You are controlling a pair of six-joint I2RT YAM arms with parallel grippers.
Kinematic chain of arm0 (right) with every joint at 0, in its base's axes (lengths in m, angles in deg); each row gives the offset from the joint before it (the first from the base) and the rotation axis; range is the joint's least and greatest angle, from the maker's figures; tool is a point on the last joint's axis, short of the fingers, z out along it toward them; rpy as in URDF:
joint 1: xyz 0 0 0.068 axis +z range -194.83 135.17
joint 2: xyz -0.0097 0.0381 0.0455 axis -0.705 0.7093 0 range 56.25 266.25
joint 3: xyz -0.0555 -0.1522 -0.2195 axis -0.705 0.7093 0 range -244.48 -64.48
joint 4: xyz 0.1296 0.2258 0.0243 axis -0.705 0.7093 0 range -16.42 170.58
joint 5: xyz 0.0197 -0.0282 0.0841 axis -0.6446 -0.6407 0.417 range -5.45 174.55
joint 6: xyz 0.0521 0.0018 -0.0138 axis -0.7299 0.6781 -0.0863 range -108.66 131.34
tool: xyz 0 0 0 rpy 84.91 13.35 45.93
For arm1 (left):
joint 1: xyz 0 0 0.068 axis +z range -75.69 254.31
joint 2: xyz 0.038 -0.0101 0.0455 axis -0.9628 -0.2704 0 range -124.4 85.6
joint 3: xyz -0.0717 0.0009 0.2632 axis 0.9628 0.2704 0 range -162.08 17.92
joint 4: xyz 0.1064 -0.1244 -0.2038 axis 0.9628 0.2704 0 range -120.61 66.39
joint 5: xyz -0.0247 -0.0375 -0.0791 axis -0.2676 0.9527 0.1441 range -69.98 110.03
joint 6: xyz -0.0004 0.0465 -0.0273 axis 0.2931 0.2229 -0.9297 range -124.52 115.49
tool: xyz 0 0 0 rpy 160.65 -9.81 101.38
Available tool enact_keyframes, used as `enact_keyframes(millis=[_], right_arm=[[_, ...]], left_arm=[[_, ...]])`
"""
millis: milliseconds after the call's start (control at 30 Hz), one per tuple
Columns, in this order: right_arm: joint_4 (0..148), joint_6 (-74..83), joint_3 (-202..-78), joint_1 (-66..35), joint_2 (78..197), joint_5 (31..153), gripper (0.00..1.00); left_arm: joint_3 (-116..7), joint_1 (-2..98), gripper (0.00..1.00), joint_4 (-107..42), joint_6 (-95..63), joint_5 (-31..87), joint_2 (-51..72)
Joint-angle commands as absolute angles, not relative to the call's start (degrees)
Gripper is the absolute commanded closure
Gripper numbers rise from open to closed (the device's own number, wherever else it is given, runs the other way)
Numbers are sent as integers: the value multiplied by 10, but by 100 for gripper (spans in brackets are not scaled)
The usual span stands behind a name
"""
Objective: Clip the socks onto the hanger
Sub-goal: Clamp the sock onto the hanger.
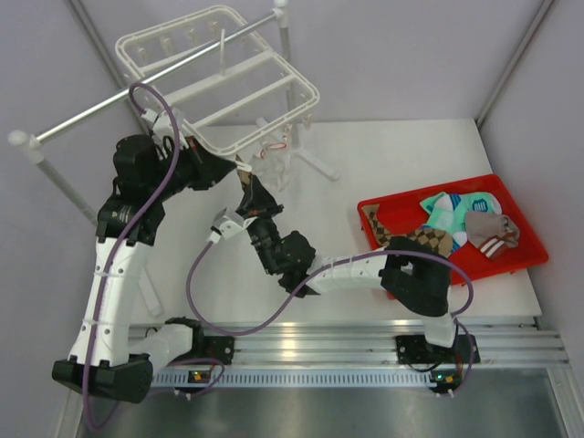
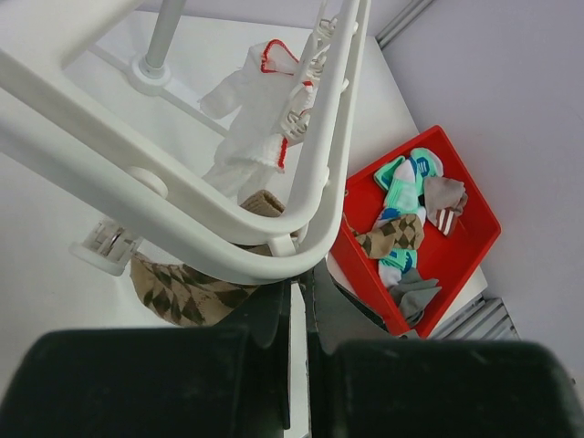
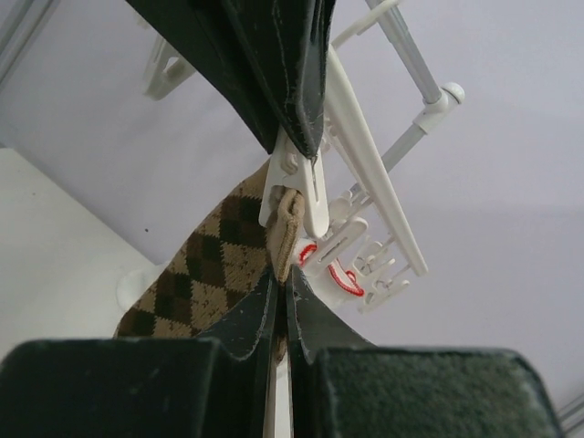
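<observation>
**Item 1, checkered sock** (image 3: 214,265): we are finding its cuff sitting in the mouth of a clip (image 3: 297,187) under the near corner of the hanger (image 1: 219,82).

**Item 2, right claw** (image 3: 281,278): it is gripping the cuff fully closed, just below the clip.

**Item 3, left claw** (image 2: 297,292): it is pinching the clip's top, fingers almost together.

**Item 4, red tray** (image 1: 529,242): it is holding the other socks (image 1: 456,224), well apart.

**Handling note:** we are judging that the cuff is in far enough for the left claw to be easing off. The right claw should be releasing only after the clip is biting.
</observation>
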State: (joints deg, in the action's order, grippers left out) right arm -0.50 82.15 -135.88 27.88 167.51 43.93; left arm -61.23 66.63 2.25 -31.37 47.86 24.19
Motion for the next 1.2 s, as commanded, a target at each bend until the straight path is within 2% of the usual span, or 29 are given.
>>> enact_keyframes(millis=[0, 100, 167, 200, 233, 367, 567, 733, 1000, 1167], right_arm=[[-122, 823, -1394, 289, 1673, 451, 100], [-118, 822, -1400, 289, 1672, 453, 100], [-112, 818, -1404, 289, 1669, 452, 100], [-111, 818, -1404, 289, 1670, 453, 100], [-111, 818, -1406, 289, 1669, 453, 100], [-104, 811, -1401, 285, 1665, 450, 100], [-90, 797, -1382, 270, 1646, 451, 100], [-61, 760, -1366, 253, 1622, 455, 100], [32, 656, -1328, 229, 1544, 482, 100], [117, 595, -1308, 215, 1500, 512, 100]], left_arm=[[-604, 664, 100, 22, -301, 507, 235], [-606, 664, 100, 22, -299, 503, 235], [-606, 664, 90, 22, -301, 503, 237], [-606, 664, 83, 21, -301, 503, 238], [-606, 664, 66, 21, -302, 503, 241], [-613, 664, 44, 18, -301, 507, 248], [-626, 664, 37, 4, -284, 512, 270], [-613, 664, 24, -6, -282, 517, 315], [-614, 680, 25, 37, -258, 469, 367], [-623, 690, 33, 56, -239, 431, 384]])
